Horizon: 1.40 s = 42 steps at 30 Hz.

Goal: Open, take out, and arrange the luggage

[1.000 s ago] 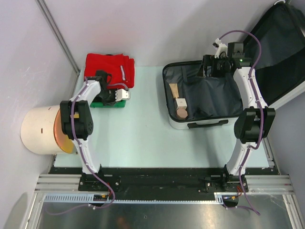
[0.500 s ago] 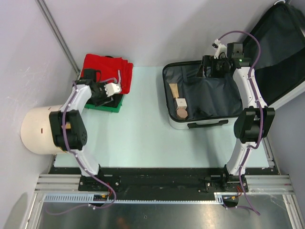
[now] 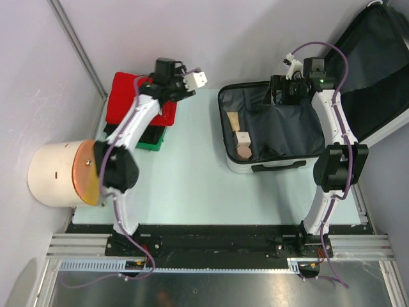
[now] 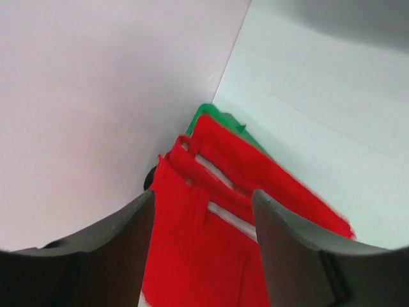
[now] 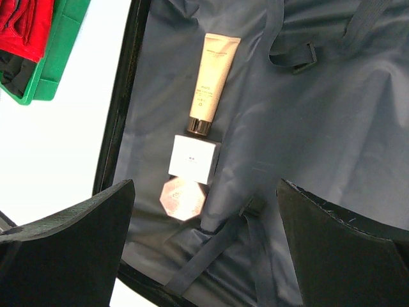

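A: Where is the luggage (image 3: 287, 131)?

B: On the right half of the table (image 3: 192, 173), lying open where it lay a second ago. Its lid leans back at the far right and the grey lining (image 5: 307, 128) faces up.

A: What is in it?

B: Three things in a row down its left side: a tube (image 5: 214, 83) farthest, a white box (image 5: 194, 158) touching the tube's cap, and a pinkish faceted piece (image 5: 183, 198) nearest, against the box.

A: And the right gripper (image 3: 281, 89)?

B: It hangs over the luggage's far edge with its fingers spread wide and nothing between them. It has not moved.

A: So what has changed?

B: The left arm. A second ago its gripper sat low at the green tray (image 3: 153, 139), nearly closed. Now the left gripper (image 3: 195, 79) is lifted and swung to the far side of the table, between the tray and the luggage. Its fingers (image 4: 115, 249) stand apart and grasp nothing.

A: The red clothes (image 3: 131, 99)?

B: Folded on the tray at the far left. The left wrist view looks down on them from well above, between the parted fingers.

A: Anything else?

B: The cream cylinder (image 3: 54, 173) at the near left now shows its orange end, which the arm's elbow covered before.
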{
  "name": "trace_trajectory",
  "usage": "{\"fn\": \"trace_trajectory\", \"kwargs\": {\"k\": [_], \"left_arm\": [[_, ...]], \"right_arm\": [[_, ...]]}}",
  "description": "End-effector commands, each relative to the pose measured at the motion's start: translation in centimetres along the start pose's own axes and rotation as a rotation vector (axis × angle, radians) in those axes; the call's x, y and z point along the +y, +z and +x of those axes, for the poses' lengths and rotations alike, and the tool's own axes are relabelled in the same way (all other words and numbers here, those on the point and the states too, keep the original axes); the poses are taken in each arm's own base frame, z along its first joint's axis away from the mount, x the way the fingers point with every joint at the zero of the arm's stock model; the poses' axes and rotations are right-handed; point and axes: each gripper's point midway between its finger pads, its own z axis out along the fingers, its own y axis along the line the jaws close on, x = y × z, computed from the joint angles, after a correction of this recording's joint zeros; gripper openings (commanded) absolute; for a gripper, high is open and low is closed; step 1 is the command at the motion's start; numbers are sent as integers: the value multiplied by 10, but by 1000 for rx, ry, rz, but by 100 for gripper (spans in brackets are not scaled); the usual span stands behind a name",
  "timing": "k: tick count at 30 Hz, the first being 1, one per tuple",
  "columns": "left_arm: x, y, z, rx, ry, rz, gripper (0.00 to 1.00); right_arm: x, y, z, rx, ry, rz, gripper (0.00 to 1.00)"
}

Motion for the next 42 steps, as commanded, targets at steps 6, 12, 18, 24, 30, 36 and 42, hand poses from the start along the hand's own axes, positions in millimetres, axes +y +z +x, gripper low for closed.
{"fn": "trace_trajectory", "kwargs": {"k": [6, 12, 18, 24, 30, 36, 42], "left_arm": [[-51, 132, 65, 276, -30, 41, 56], [-44, 158, 154, 476, -57, -12, 52], [0, 140, 240, 650, -116, -137, 52], [24, 97, 231, 553, -199, -128, 59], [36, 19, 67, 228, -186, -148, 76], [26, -93, -26, 43, -350, -246, 93], [1, -224, -15, -95, -727, -338, 100]], "right_arm": [[1, -21, -2, -27, -11, 27, 97], [-16, -34, -3, -43, 12, 66, 97], [-16, -36, -5, -50, 7, 70, 97], [-9, -27, -9, -53, -11, 55, 97], [17, -11, -19, -70, -76, 8, 98], [62, 3, -33, -100, -137, -80, 98], [106, 25, -24, -81, -220, -146, 99]]}}
